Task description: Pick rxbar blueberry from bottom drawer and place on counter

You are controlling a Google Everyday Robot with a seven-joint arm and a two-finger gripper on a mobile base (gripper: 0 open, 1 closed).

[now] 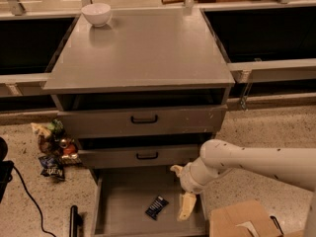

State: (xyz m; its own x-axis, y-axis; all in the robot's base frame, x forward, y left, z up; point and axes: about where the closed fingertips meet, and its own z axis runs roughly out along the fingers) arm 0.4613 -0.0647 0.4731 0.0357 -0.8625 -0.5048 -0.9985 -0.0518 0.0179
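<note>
The rxbar blueberry (157, 207), a small dark bar, lies flat on the floor of the pulled-out bottom drawer (123, 199), near its front. My gripper (181, 188) hangs over the drawer's right side, just right of the bar and apart from it. It is open and empty, with one pale finger (186, 206) pointing down near the bar and the other (176, 170) higher up. The grey counter (138, 48) is the cabinet's top.
A white bowl (96, 13) stands at the counter's back left corner. Two closed drawer fronts (144, 119) sit above the open drawer. Snack bags (53, 149) lie on the floor at the left. A cardboard box (239, 220) stands right of the drawer. A black cable (27, 196) runs across the floor.
</note>
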